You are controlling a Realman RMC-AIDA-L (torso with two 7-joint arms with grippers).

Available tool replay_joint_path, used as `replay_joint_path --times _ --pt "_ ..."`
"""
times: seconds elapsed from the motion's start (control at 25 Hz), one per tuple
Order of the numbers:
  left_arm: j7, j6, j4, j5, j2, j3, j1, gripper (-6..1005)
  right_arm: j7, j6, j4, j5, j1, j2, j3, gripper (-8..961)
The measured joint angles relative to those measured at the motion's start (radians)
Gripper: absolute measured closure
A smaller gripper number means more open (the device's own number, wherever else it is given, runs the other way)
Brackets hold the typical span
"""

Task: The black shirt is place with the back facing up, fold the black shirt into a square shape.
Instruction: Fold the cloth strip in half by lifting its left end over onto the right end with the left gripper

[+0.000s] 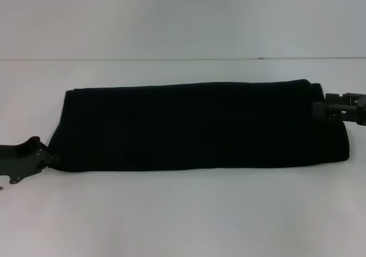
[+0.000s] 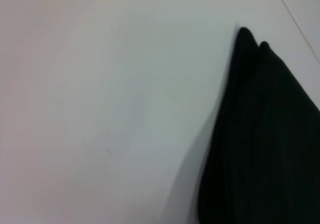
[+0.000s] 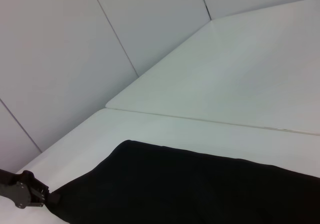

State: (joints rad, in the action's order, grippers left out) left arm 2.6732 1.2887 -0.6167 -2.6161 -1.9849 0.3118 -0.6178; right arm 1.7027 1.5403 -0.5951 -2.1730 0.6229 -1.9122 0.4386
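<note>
The black shirt (image 1: 194, 125) lies folded into a long band across the white table (image 1: 183, 211). My left gripper (image 1: 50, 158) is at the band's near left corner and is shut on the fabric there. It also shows in the right wrist view (image 3: 47, 198), pinching that corner. My right gripper (image 1: 319, 109) is at the band's far right end, shut on the fabric edge. The left wrist view shows a pointed end of the shirt (image 2: 260, 144) raised slightly over the table. The right wrist view shows the band's long edge (image 3: 200, 189).
The white table's back edge (image 1: 183, 59) meets a second white tabletop (image 3: 240, 74), seen in the right wrist view. Nothing else stands on the table.
</note>
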Motion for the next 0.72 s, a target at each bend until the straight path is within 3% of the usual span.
replay_joint_path --times 0.12,0.48,0.72 --pt "-0.06 0.0 -0.003 0.0 -0.002 -0.004 0.006 962 0.0 -0.005 0.008 0.006 0.004 -0.005 0.0 197" --pt "-0.299 0.03 -0.089 0.001 -0.008 -0.02 0.044 983 -0.013 -0.044 0.013 0.106 0.008 -0.057 0.001 198" --pt "-0.37 0.125 -0.252 -0.032 0.018 -0.021 0.092 984 -0.015 -0.11 0.024 0.13 0.034 -0.092 0.006 197"
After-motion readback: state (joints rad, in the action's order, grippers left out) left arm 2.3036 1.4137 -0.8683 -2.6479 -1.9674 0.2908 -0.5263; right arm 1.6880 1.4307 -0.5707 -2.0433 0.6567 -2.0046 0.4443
